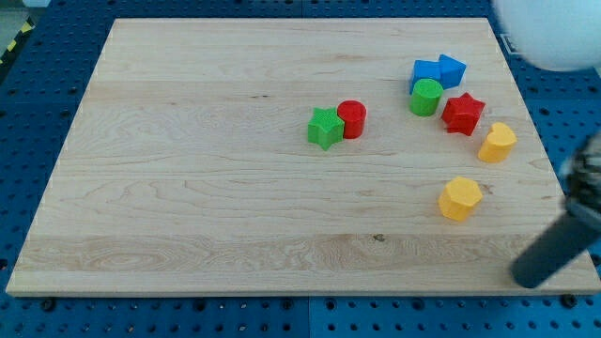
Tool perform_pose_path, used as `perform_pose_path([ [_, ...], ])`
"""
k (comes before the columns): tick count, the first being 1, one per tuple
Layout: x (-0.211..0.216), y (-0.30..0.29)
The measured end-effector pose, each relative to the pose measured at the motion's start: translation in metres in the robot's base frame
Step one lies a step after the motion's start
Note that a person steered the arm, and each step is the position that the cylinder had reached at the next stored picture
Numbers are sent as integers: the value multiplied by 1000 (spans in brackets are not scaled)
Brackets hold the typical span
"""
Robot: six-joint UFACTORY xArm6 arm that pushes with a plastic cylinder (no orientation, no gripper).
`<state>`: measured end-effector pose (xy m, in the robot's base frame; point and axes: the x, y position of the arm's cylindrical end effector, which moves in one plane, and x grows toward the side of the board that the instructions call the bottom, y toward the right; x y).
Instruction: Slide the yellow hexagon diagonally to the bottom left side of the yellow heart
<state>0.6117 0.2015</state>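
The yellow hexagon lies on the wooden board at the view's right, below and slightly left of the yellow heart, with a gap between them. My rod comes in from the view's right edge as a dark, blurred bar. My tip sits near the board's bottom right corner. It is below and to the right of the yellow hexagon and does not touch it.
A red star lies just up-left of the heart. A green cylinder and two blue blocks cluster above it. A green star touches a red cylinder mid-board. A white blurred object fills the top right.
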Motion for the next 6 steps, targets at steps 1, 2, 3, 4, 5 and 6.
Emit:
perform_pose_path([
  [1,-34,-27],
  [2,-52,-26],
  [3,-65,-26],
  [4,-74,-26],
  [5,-76,-32],
  [6,-81,-35],
])
